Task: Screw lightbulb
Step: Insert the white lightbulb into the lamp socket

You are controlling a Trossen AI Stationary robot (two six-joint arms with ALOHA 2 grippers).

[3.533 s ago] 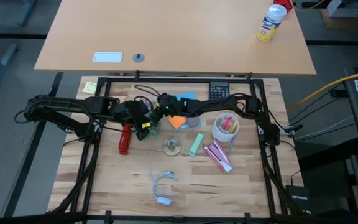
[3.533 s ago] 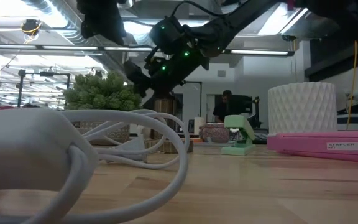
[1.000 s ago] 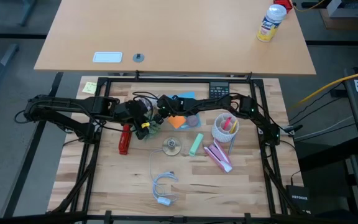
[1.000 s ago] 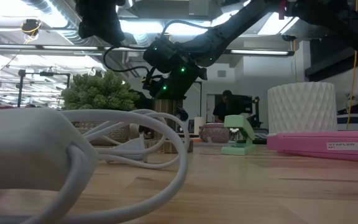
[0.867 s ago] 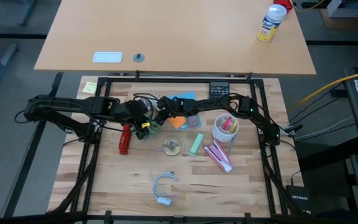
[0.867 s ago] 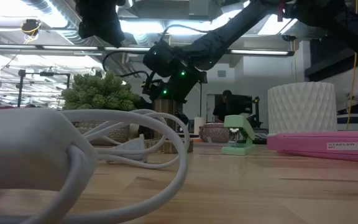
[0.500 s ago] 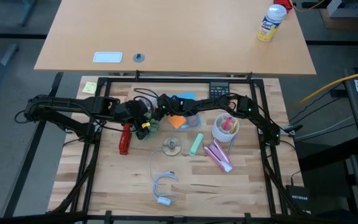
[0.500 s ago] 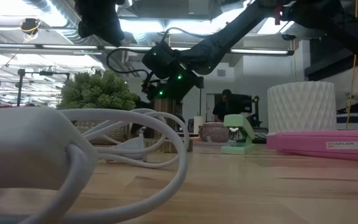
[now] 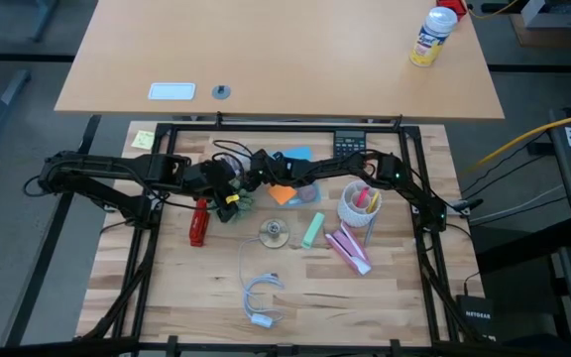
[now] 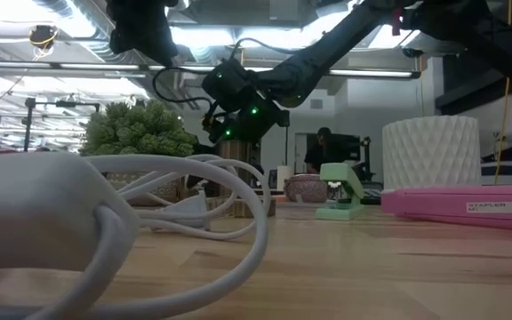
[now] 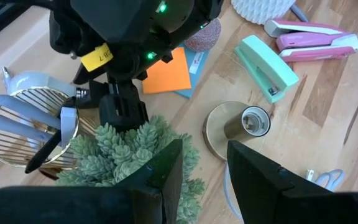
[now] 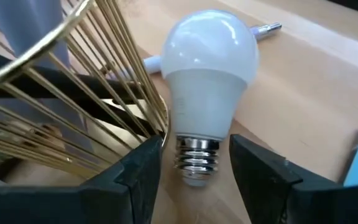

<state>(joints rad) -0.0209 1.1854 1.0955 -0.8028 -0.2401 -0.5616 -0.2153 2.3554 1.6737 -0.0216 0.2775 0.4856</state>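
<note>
High view: both arms reach in over the far-middle part of the wooden tabletop point(image 9: 385, 297). The left gripper point(image 9: 234, 196) and the right gripper point(image 9: 249, 182) sit close together beside a small green plant point(image 9: 243, 206). The lamp base point(image 9: 274, 234), a brass disc with an empty socket, stands nearer the middle of the tabletop, well apart from both grippers. The lightbulb cannot be made out from here.

Low view: the right arm's wrist hangs to the right of the plant point(image 10: 140, 130); a white looped cord point(image 10: 105, 213) fills the near edge. Neither the bulb nor either pair of jaws can be read here.

Left wrist view: the left gripper point(image 11: 205, 169) hovers above the plant point(image 11: 132, 155) with its jaws apart and nothing between them. The lamp base point(image 11: 238, 127) shows its socket point(image 11: 255, 120) empty. A gold wire basket point(image 11: 33, 127) stands beside the plant.

Right wrist view: the lightbulb point(image 12: 209, 74) lies on the wood right beside the wire basket point(image 12: 73, 93), its metal screw base pointing toward the right gripper point(image 12: 194, 167). The jaws stand wide on either side of the screw base and are not clamped on it.

By these views nothing of the task is finished: the bulb is yet to be gripped, carried to the socket and turned in.
</note>
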